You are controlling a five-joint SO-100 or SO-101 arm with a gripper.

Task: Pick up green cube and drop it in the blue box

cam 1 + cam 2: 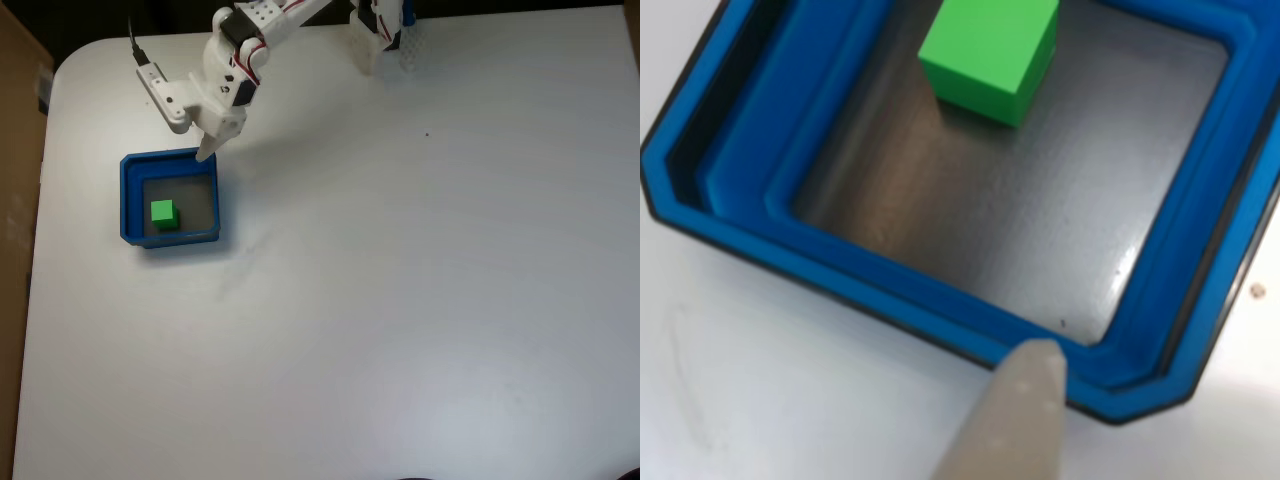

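While the white table (400, 300) stretches off pale and bare to the right in the fixed view, the action sits at its left side: the blue box (128, 205) lies near the table's left edge, and the green cube (163, 213) rests on the box's grey floor, towards the left wall and apart from the gripper. Just right of that, the white arm (235, 70) reaches down from the top edge, a black cable running to its wrist, and the gripper (206, 153) points its tip at the box's upper right rim. How far the jaws stand apart cannot be told from either picture; nothing is seen held between them.

From the other view, the thick blue wall (730, 170) runs along the left, the cube (985, 50) stands upright on the shiny grey floor near the top, and one pale fingertip (1020, 410) pokes up from the bottom edge over the near rim. No writing or label can be read on anything.
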